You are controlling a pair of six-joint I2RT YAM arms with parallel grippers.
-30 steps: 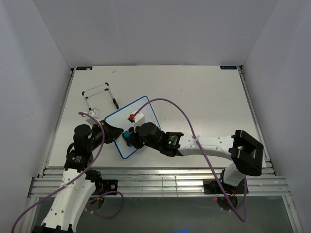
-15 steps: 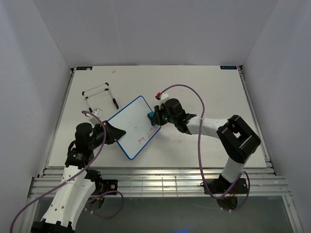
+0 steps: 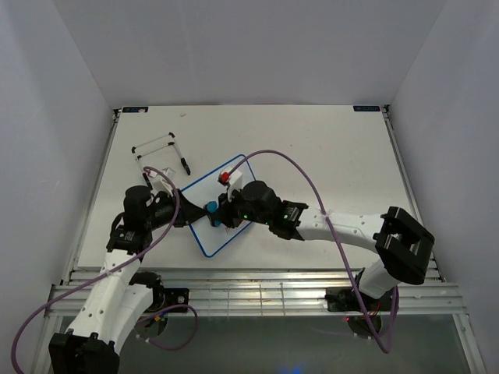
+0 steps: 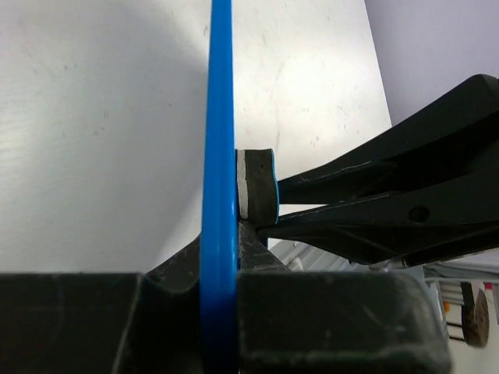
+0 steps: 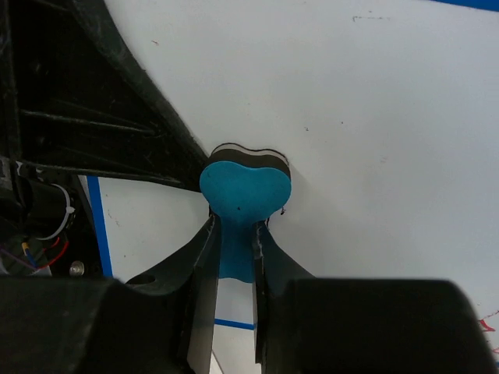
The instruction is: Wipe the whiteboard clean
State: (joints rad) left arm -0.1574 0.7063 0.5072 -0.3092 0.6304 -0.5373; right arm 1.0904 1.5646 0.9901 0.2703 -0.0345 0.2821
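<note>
The whiteboard (image 3: pixel 212 238), white with a thin blue frame, lies tilted at the table's near left. My left gripper (image 3: pixel 184 216) is shut on its left edge; the left wrist view shows the blue frame (image 4: pixel 220 140) edge-on between the jaws (image 4: pixel 221 261). My right gripper (image 3: pixel 217 212) is shut on the blue bow-shaped eraser (image 3: pixel 211 208) and presses it on the board's left part, close to the left gripper. In the right wrist view the eraser (image 5: pixel 246 185) sits against the white board (image 5: pixel 374 117). A bit of red mark (image 5: pixel 489 322) shows at the lower right.
A white-and-black wire stand (image 3: pixel 160 153) stands behind the board at the back left. The right arm (image 3: pixel 327 226) stretches across the near table with its purple cable (image 3: pixel 300 175) looping above. The table's near edge is a metal rail (image 3: pixel 257 282).
The right gripper has swept the eraser from the board's right corner back across to its left part. The left gripper has kept its hold and has shifted a little to the right.
</note>
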